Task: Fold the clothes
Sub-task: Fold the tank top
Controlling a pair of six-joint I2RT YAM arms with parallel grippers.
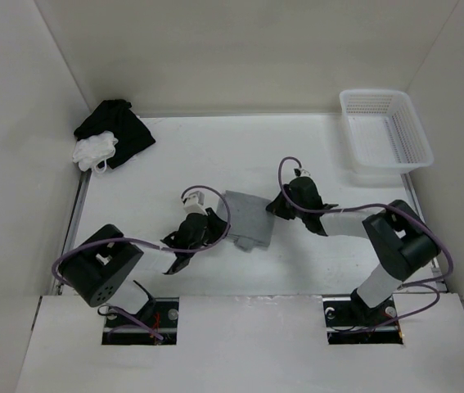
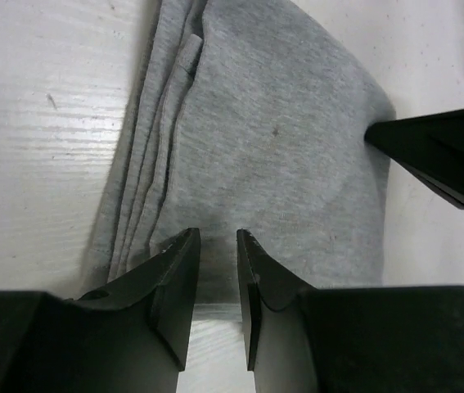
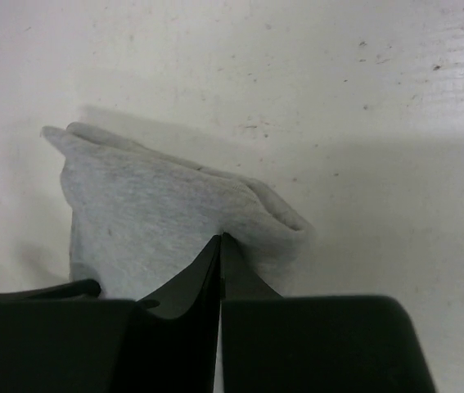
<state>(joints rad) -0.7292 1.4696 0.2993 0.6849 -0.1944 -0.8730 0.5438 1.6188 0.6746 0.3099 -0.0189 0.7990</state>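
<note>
- A folded grey top (image 1: 248, 219) lay flat on the white surface (image 1: 158, 180), well apart from the white basket (image 1: 371, 168), to its near left.
- The left claw (image 2: 218, 237) stood at the top's edge farther from the basket, jaws slightly apart over the fabric.
- The right claw (image 3: 219, 239) was closed, tips meeting at the edge nearer the basket; whether fabric was pinched could not be told.
- A black bundle (image 1: 121, 127) and a white cloth (image 1: 94, 151) sat together, far across from the basket.
</note>
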